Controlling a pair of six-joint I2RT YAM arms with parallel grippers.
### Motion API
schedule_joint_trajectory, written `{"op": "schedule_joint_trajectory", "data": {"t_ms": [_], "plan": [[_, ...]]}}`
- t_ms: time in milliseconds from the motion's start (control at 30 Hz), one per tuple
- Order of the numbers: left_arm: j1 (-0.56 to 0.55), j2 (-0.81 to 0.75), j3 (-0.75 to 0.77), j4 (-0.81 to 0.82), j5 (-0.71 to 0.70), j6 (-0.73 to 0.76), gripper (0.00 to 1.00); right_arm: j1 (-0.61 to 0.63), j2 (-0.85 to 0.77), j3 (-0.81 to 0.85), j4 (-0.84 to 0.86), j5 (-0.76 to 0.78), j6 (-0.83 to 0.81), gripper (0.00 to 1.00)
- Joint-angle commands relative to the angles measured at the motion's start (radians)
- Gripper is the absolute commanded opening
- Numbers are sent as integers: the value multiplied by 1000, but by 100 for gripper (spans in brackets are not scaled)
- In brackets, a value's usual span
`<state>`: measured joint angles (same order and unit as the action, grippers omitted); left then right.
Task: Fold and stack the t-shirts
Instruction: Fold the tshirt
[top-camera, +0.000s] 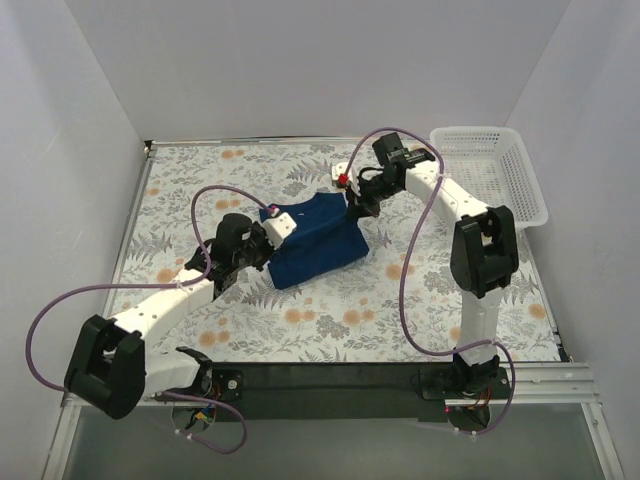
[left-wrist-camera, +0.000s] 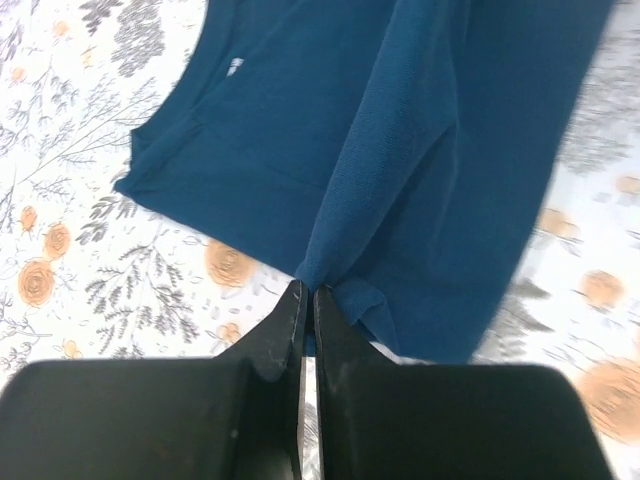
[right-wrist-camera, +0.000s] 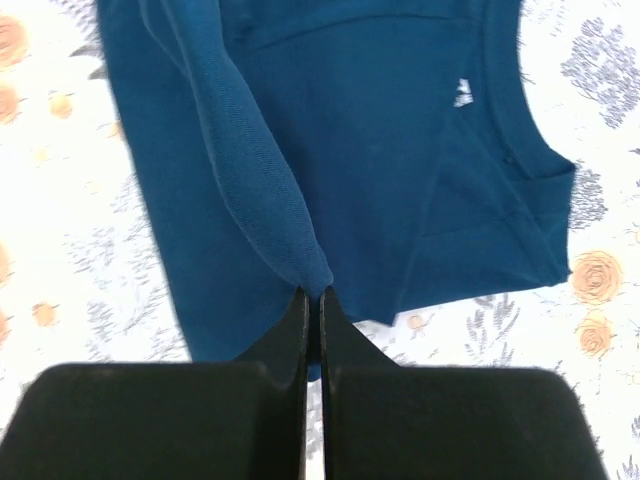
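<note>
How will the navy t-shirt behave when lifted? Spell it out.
Probably floppy: the t-shirt bunches into a ridge where the left hand pinches it. Likely light: the right hand holds up a long fold with only a thin pinch. It would probably sag between the two grips.

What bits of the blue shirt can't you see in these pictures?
- Top view: the arms hide the pinched corners of the t-shirt.
- Left wrist view: the left fingers cover the cloth they pinch; the top edge cuts the shirt off.
- Right wrist view: the right fingers do likewise; the white label is too small to read.
</note>
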<state>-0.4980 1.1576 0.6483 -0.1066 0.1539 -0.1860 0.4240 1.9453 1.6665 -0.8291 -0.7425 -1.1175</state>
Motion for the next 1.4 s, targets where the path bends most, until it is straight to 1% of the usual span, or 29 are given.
{"op": "schedule_joint_trajectory", "data": {"t_ms": [0,100,167,200,267,300,400,433,500,533,567,667,767,900,1067,1367], "plan": [[61,68,50,163,50,42,0,-8,99,153,-2,-43,139,1],[107,131,83,234,41,45,0,-16,173,260,18,-44,214,1],[130,164,96,283,35,49,0,-17,196,285,54,-38,261,1],[136,172,106,301,35,49,0,-19,207,285,121,-29,319,1],[150,206,111,343,30,52,0,-19,210,266,203,1,379,1],[153,223,117,378,26,54,0,-18,210,253,302,14,418,1],[171,293,128,459,7,56,0,-18,233,225,418,64,537,1],[177,312,132,478,-7,54,0,-18,242,223,480,80,595,1],[187,368,136,548,-14,53,0,-18,265,220,534,132,645,1],[190,390,136,573,-20,54,0,-18,274,220,585,155,697,1],[193,410,142,612,-22,54,0,-18,293,225,602,201,715,1],[200,494,180,640,-20,59,0,-17,334,248,642,271,755,1],[210,556,203,673,-19,57,0,-18,354,256,653,288,759,1],[214,587,214,703,-36,60,0,-18,377,254,667,296,772,1],[219,623,229,746,-65,71,0,-18,389,257,694,347,817,1],[222,694,283,742,-59,83,0,-16,405,266,732,396,857,1]]}}
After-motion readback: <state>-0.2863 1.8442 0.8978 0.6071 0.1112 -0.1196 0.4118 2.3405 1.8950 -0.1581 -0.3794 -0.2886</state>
